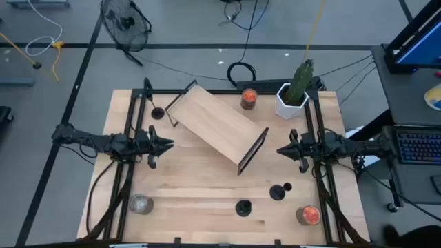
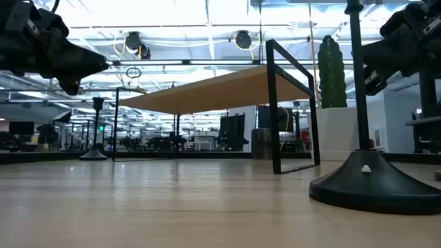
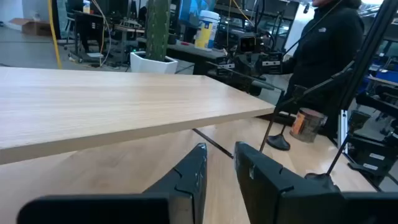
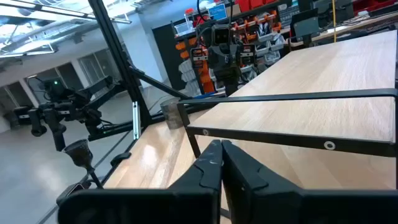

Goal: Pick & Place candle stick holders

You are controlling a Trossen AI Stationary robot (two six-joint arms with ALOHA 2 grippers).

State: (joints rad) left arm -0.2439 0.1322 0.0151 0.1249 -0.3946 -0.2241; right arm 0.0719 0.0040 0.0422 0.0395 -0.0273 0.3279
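Note:
Several black candle stick holders stand upright on their round bases. One is at the far left, one near the front edge, and one is at the near right. The front one looms large in the low view. My left gripper hovers left of the wooden shelf, fingers a little open with nothing between them. My right gripper hovers at the shelf's right end, shut and empty.
A wooden shelf on black metal legs lies slantwise across the table's middle. Orange-filled jars stand at the far middle and near right, a silvery-grey jar at near left, a potted cactus at far right. A person stands beyond the table.

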